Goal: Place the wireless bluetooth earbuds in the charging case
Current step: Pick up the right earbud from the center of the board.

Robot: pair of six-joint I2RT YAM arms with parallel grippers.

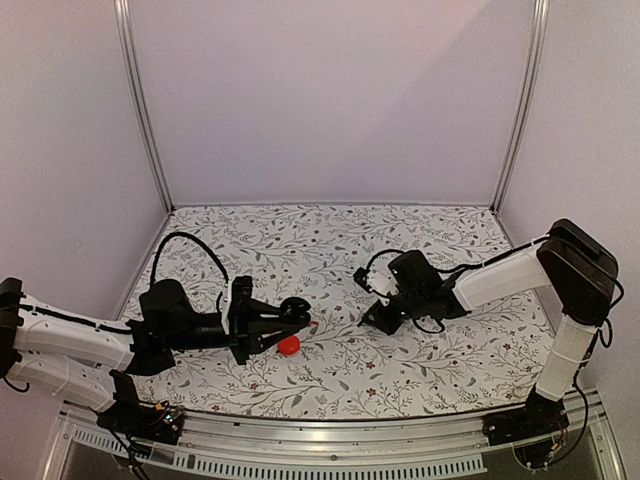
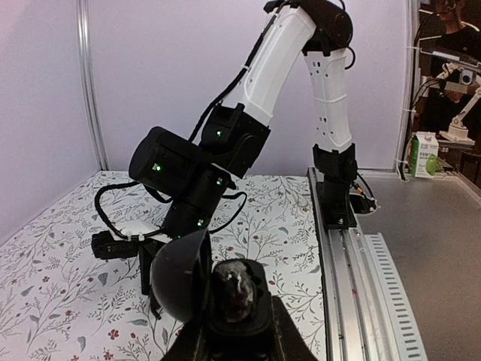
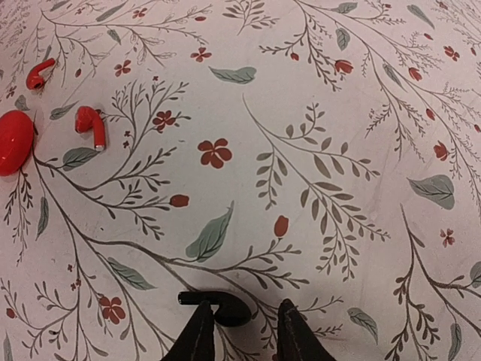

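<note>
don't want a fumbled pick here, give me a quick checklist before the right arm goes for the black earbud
1. Black earbud sits on the table between the right gripper jaws: ok.
2. Jaws closed on it: not ok, a gap shows beside the right finger.
3. Black charging case gripped by the left gripper: ok.
4. Case lid open: ok.
5. Case pocket free for the earbud: cannot tell, the inside is too dark.
6. Red earbuds and red case well away from the pick: ok.
</note>
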